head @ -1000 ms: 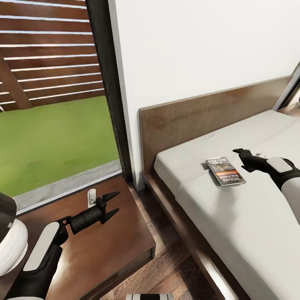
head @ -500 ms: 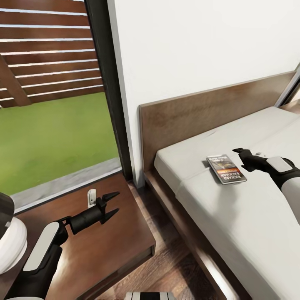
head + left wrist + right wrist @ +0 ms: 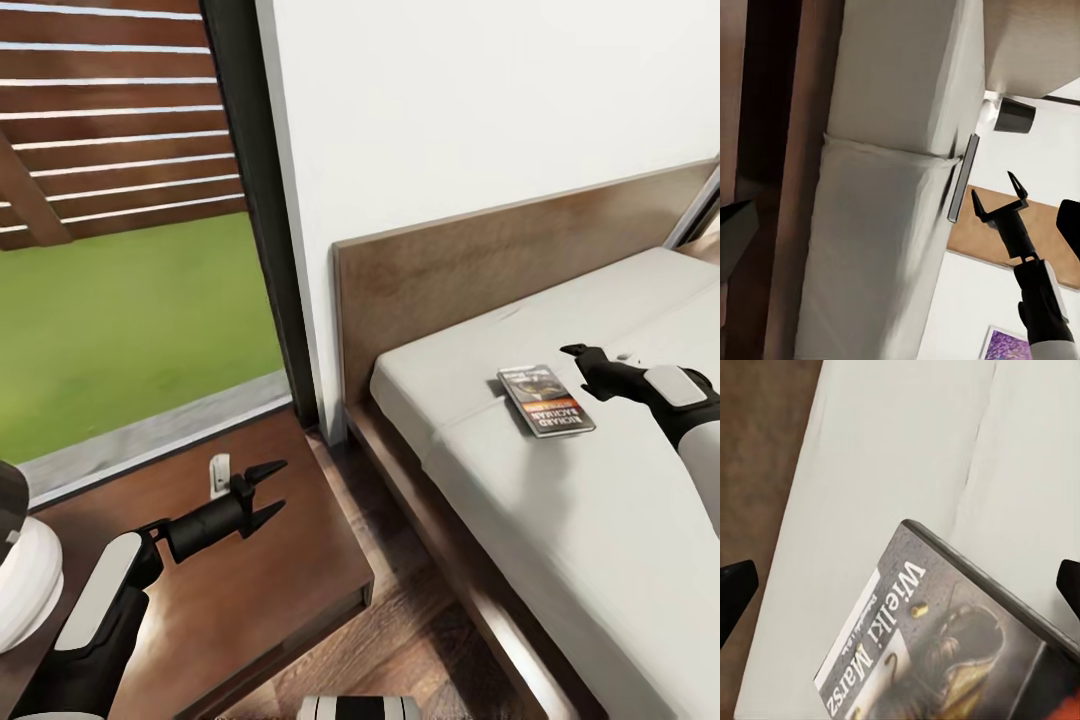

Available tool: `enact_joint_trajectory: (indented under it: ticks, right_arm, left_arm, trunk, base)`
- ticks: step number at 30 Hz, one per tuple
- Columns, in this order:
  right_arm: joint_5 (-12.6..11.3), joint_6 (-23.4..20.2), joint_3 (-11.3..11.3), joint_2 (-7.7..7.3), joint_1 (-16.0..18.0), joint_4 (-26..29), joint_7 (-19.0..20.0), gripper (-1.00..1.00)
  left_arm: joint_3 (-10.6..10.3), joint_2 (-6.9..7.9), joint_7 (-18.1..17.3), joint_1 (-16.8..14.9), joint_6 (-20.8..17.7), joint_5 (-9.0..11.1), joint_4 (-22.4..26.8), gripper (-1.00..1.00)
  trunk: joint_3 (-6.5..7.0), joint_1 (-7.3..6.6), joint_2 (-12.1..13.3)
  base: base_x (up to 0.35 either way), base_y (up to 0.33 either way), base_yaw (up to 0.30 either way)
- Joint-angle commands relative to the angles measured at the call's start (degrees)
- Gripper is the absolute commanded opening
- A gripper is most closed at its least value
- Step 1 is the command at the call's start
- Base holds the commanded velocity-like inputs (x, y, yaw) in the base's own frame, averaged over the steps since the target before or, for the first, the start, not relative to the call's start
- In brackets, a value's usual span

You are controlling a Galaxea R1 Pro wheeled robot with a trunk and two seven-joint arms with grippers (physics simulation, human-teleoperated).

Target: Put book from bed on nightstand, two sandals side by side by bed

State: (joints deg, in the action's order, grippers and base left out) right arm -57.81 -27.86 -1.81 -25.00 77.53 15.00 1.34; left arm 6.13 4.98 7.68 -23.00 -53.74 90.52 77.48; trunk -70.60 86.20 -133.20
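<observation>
Risk first: the book (image 3: pixel 546 400) lies flat on the bed (image 3: pixel 600 520) mattress with no edge lifted, so the right pincer (image 3: pixel 583 362) has little to bite. A low approach could shove it across the mattress or dig the tips into the soft surface. A shallow nip on one corner could let it swing and slip on the carry to the nightstand (image 3: pixel 250 590).

Right pincer: jaws spread, holding nothing, just beside the book on the side away from the nightstand (right wrist view puts the cover between the two fingertips).

Left pincer (image 3: pixel 266 493): jaws apart, empty, hovering over the nightstand's top, well apart from the book.

Book position: near the headboard (image 3: pixel 450 280), on the nightstand side of the mattress.

Orientation: cover up, long axis running roughly from the headboard toward the foot, skewed slightly. Title text reads inverted in the head view, so the book's top end points away from the headboard, I think.
</observation>
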Motion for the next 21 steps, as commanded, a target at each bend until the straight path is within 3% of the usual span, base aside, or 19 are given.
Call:
enact_joint_trajectory:
  ticks: [1,21]
  right_arm:
    - [0.15,-0.36,-0.21,-0.02,0.02,0.09,0.14,1.00]
    - [0.15,-0.71,-0.15,0.03,0.07,0.46,0.12,1.00]
  left_arm:
    - [0.05,-0.02,0.58,-0.03,-0.22,0.62,0.04,1.00]
    - [0.03,0.03,0.58,-0.03,-0.22,0.62,0.08,1.00]
  trunk:
    - [-0.14,-0.01,-0.02]
    - [-1.78,-0.01,-0.02]
  base:
    - [0.000,0.000,0.000]
    - [0.000,0.000,0.000]
